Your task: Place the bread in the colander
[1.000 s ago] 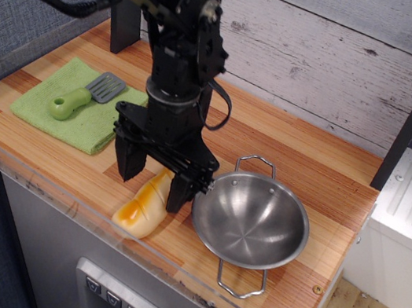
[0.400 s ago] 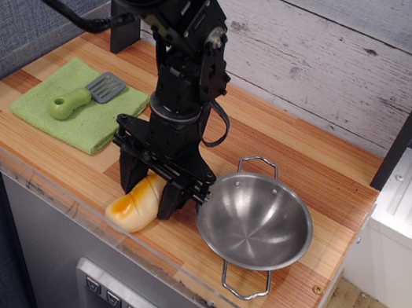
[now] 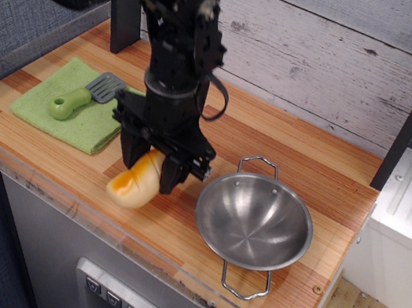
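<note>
Leftmost of everything, well to the left of the colander point(image 3: 254, 221), a green cloth point(image 3: 71, 106) lies flat on the wooden counter point(image 3: 293, 157), and a small spatula point(image 3: 82, 96) with a green handle and grey slotted blade rests on top of it. Between that cloth and the colander, the black gripper point(image 3: 153, 169) points down from the dark arm, its two fingers point(image 3: 173, 174) pinching the upper part of the bread point(image 3: 137, 180), one on each side. This pale yellow toy baguette hangs tilted, its orange-brown lower end sticking out toward the front edge of the counter, just left of the colander's rim and outside the bowl; whether that end touches the counter cannot be told. Next comes the shiny steel colander itself, upright with nothing in it, one wire loop handle toward the back wall and the other toward the front edge.
</note>
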`<move>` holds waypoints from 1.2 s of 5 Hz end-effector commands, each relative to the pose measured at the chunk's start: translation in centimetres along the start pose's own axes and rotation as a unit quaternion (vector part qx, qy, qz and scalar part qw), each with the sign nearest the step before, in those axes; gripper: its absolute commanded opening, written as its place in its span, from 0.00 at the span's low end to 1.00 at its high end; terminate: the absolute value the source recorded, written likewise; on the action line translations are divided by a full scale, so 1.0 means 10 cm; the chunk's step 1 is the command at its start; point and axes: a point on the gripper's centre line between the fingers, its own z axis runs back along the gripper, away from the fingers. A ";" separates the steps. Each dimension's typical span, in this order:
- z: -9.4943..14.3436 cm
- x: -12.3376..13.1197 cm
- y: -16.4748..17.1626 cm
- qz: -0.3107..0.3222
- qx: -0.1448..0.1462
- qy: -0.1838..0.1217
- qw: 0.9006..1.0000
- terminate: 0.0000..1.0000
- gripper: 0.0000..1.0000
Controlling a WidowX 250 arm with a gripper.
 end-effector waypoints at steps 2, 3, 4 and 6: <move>0.77 0.21 -0.45 -0.034 -0.057 -0.080 0.995 0.00 0.00; 0.77 0.18 -0.81 -0.080 -0.059 -0.076 0.992 0.00 0.00; 0.68 0.17 -0.97 -0.097 -0.051 -0.067 0.992 0.00 0.00; 0.29 0.24 -0.81 -0.074 -0.034 -0.029 0.996 0.00 0.00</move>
